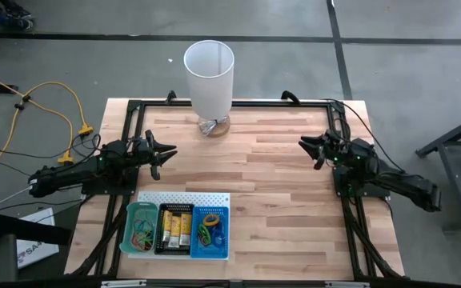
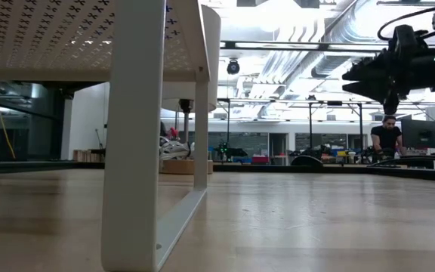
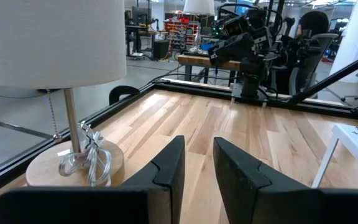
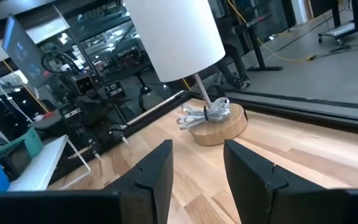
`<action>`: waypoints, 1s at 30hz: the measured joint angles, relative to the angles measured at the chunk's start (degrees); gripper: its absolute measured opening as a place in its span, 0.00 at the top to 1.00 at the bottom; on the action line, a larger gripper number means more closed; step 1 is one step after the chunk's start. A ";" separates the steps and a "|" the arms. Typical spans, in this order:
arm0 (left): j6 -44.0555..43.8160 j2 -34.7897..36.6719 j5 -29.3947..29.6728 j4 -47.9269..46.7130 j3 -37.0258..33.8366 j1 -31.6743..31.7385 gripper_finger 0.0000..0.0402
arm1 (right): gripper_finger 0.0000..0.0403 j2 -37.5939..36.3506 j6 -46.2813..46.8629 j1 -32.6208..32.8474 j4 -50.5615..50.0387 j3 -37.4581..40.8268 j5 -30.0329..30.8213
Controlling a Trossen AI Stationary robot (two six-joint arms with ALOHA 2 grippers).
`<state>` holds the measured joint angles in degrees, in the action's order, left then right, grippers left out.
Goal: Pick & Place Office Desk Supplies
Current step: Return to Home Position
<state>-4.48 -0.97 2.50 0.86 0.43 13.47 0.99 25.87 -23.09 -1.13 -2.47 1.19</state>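
The supplies (image 1: 176, 230) lie sorted in the green bin (image 1: 132, 210), black bin (image 1: 174, 207) and blue bin (image 1: 213, 210) on the white shelf (image 1: 184, 197). Left gripper (image 1: 165, 155) and right gripper (image 1: 309, 152) hover empty, jaws spread; only homing seems left.

White lamp (image 1: 209, 74) on wooden table (image 1: 278, 184); perforated shelf (image 1: 214, 198)

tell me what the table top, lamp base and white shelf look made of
Table top: pale wood strips, likely butcher block with a satin seal; grain and seams show. Lamp base: round disc of light wood, grain visible, matt. White shelf: probably painted metal, with thin flat legs and a sheet punched with small cross holes; could be plastic.
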 joint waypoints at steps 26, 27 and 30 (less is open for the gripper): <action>0.01 0.00 0.20 0.00 0.00 0.00 0.80 | 0.68 0.07 -0.60 1.19 2.25 2.02 -4.20; 0.01 0.01 0.20 0.00 0.00 0.02 0.80 | 0.68 0.07 -0.48 1.46 2.25 2.02 -4.17; 0.01 0.00 0.20 0.00 0.00 0.00 0.80 | 0.68 0.07 -0.16 1.70 2.25 2.05 -4.08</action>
<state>-4.47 -0.97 2.70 0.87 0.43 13.47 1.06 25.71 -21.39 1.13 -0.43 -2.89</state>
